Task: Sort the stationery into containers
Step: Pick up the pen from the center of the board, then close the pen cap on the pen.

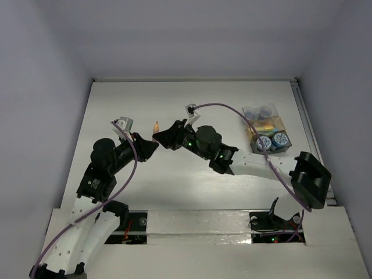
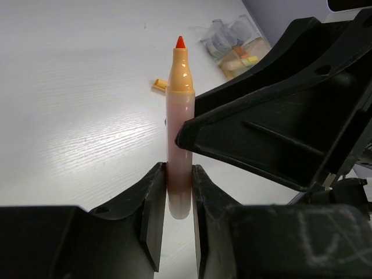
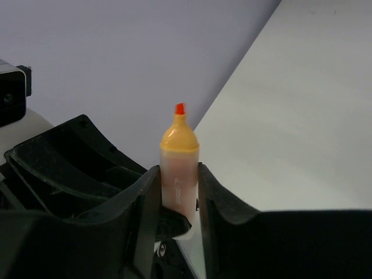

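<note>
1. Across the far right of the white worktop (image 1: pixel 174 104) stands the cluster of tan and clear-plastic square containers (image 1: pixel 268 129), blue-and-white round tape rolls (image 1: pixel 281 139) in its near compartments.
2. My left fingers (image 2: pixel 150 216) are clenched on, and my right fingers (image 3: pixel 216 203) are opening from, one stubby pale-barrelled pen (image 2: pixel 179 133) with a yellow-orange collar and red tip.
3. Beyond it a small yellow-orange piece (image 2: pixel 159 85) lies on the worktop.
</note>
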You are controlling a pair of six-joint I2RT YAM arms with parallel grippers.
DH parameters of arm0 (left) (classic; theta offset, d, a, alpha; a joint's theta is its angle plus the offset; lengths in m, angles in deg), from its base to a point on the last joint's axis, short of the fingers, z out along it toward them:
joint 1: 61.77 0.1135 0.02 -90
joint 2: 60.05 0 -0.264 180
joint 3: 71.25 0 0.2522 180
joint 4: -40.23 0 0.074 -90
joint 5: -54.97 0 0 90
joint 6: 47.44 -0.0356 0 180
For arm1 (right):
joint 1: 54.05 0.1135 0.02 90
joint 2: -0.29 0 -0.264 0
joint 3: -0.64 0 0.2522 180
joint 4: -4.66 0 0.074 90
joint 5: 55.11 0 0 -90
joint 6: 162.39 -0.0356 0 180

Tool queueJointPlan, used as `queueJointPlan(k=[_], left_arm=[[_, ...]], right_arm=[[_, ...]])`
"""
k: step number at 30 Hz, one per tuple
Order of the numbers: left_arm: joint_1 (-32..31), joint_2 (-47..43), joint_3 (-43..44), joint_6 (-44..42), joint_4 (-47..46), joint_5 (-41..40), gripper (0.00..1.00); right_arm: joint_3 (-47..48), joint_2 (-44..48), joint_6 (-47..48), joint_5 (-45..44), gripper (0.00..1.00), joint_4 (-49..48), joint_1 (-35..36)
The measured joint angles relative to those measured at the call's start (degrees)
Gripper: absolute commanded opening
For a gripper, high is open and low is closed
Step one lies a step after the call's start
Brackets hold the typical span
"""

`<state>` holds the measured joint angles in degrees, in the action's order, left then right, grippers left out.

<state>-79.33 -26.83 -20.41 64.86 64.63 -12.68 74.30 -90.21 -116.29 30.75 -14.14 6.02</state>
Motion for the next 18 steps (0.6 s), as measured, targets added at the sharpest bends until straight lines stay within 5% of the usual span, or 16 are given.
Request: queueJointPlan(k=[11,18], left_arm=[[1.2,-0.7,0.0,-1.3,-1.4,-4.0,0.0],[1.2,-1.6,0.0,-1.5,-1.4,-4.4,0.0]], right_arm=[[-5.1,10.9,1.1,4.6,0.6,5.2,-4.7],[-5.4,11.9,5.0,5.3,0.71,17.1,-10.3]])
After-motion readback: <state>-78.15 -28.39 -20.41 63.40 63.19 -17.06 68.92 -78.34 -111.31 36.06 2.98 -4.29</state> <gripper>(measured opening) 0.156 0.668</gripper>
